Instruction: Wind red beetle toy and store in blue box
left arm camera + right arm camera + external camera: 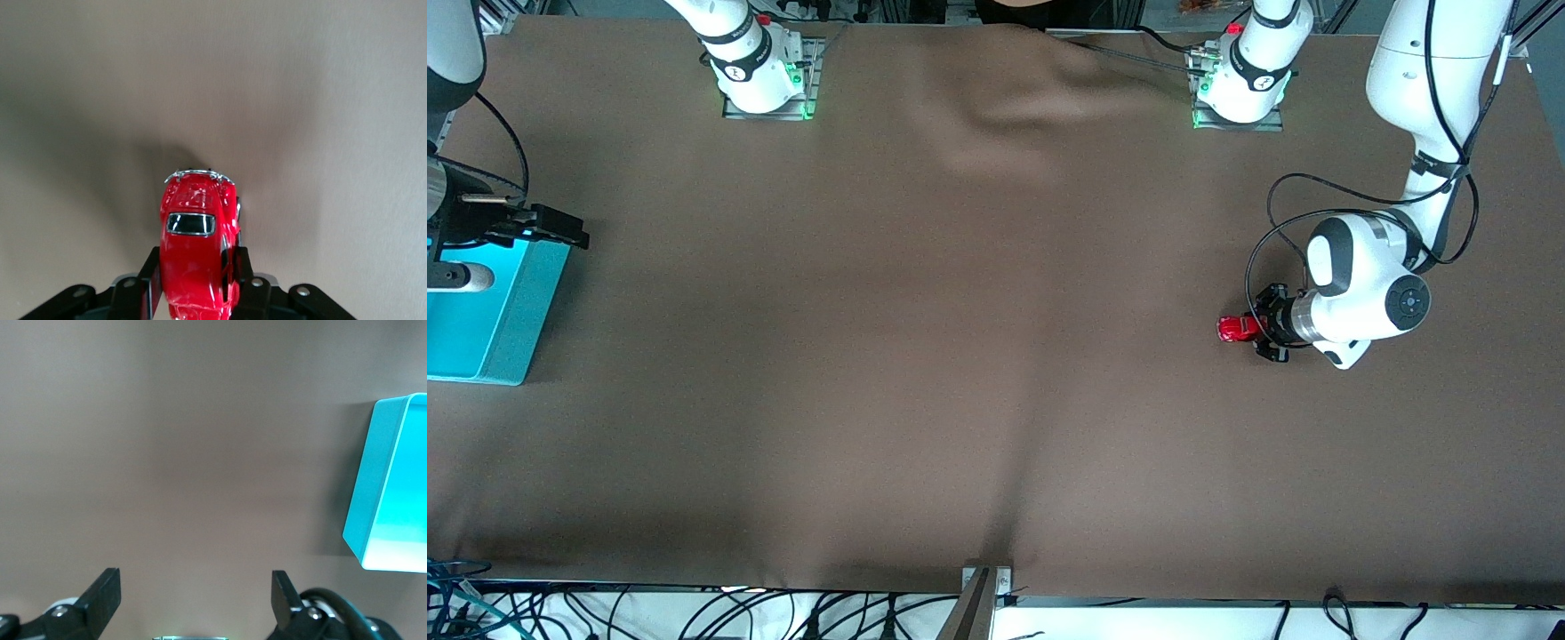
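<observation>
The red beetle toy [1236,329] is low at the brown cloth at the left arm's end of the table, and my left gripper [1261,330] is shut on its sides. In the left wrist view the glossy red beetle toy [197,250] sits between the two black fingers [152,277], its chrome bumper pointing away from the wrist. The blue box [489,307] stands at the right arm's end of the table, open side up. My right gripper [195,590] hangs open and empty above that box, whose cyan corner [390,487] shows in the right wrist view.
A brown cloth [960,356] covers the whole table, with soft folds near the arm bases. Both arm bases [765,71] stand along the table edge farthest from the front camera. Cables hang past the table edge nearest the front camera.
</observation>
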`<state>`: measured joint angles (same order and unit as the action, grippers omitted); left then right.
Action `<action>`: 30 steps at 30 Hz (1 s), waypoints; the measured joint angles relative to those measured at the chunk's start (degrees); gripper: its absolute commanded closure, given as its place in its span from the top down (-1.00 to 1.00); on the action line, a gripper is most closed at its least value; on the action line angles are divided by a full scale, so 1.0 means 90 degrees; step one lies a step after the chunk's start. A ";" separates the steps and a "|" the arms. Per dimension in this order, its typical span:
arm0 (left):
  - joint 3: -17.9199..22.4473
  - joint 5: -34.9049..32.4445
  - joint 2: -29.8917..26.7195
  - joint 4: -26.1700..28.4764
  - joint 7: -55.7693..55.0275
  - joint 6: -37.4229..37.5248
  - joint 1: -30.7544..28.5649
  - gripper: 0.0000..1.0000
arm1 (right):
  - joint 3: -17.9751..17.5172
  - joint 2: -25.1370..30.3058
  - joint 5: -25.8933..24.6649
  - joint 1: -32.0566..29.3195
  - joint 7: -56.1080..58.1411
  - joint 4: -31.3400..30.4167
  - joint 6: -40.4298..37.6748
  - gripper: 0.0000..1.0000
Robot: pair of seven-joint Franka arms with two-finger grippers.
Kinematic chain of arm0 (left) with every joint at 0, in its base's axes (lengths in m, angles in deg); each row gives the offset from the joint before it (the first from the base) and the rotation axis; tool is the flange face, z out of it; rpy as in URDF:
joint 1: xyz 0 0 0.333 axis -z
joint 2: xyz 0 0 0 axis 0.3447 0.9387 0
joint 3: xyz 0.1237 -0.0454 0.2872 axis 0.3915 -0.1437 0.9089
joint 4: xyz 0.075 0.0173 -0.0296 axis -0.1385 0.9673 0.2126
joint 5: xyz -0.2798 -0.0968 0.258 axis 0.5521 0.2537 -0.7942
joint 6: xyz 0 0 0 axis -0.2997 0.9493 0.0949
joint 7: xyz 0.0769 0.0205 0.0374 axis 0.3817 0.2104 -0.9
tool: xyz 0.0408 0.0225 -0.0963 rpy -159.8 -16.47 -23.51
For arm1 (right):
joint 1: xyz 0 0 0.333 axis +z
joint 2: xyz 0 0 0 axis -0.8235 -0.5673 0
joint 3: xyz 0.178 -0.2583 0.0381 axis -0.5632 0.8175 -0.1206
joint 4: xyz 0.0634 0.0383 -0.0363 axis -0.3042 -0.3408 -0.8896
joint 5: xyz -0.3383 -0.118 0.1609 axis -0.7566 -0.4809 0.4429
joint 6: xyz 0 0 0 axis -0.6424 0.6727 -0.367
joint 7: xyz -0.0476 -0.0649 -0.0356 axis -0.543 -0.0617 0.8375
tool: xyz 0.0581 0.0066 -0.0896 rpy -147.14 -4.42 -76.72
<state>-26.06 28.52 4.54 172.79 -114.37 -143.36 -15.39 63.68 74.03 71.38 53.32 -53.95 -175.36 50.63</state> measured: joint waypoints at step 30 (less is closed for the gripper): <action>0.0066 -0.0428 0.0005 -0.0031 0.1044 0.0004 -0.0813 -1.00 | 0.0000 0.0000 0.0000 0.0001 0.0000 0.0000 0.0000 1.00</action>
<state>-25.47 24.67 4.58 172.52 -104.97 -143.33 -22.71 63.68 74.03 71.38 53.33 -53.96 -175.36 50.63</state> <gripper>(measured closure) 0.537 0.000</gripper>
